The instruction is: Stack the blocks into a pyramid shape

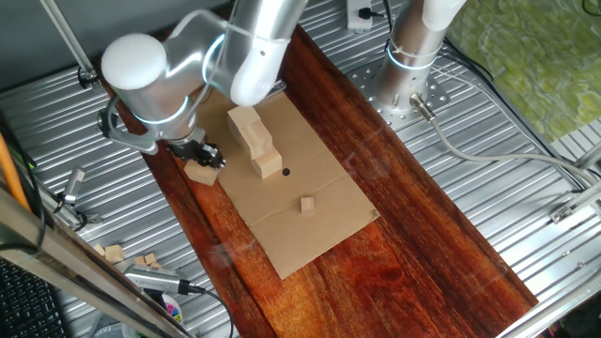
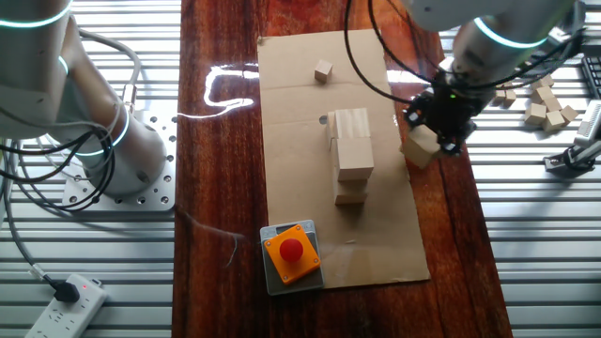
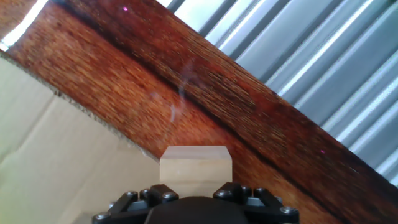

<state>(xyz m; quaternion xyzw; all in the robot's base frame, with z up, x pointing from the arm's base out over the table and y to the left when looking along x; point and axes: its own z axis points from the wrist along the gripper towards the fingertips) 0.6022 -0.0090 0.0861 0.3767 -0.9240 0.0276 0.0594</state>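
the gripper is closed on a pale wooden block, held off the surface over the wooden tabletop just past the edge of the cardboard sheet; in the hand view that block fills the gap between the fingers, one flat face toward the camera. the step in hand looks like carrying this block to the build. the stack of blocks sits near the middle of the cardboard, at about 9 o'clock from the gripper in the other fixed view, and reads there as a short row with its long axis running 12 to 6 o'clock, a second layer on top; how many blocks it holds i cannot tell. the held block is roughly cubic, so it has no clear long axis, and its faces look slightly turned against the row. the next move likely calls for travelling toward 9 o'clock, squaring the block to the row, and lowering it gently so nothing shifts. a tiny cube lies apart at 12 o'clock of the stack.
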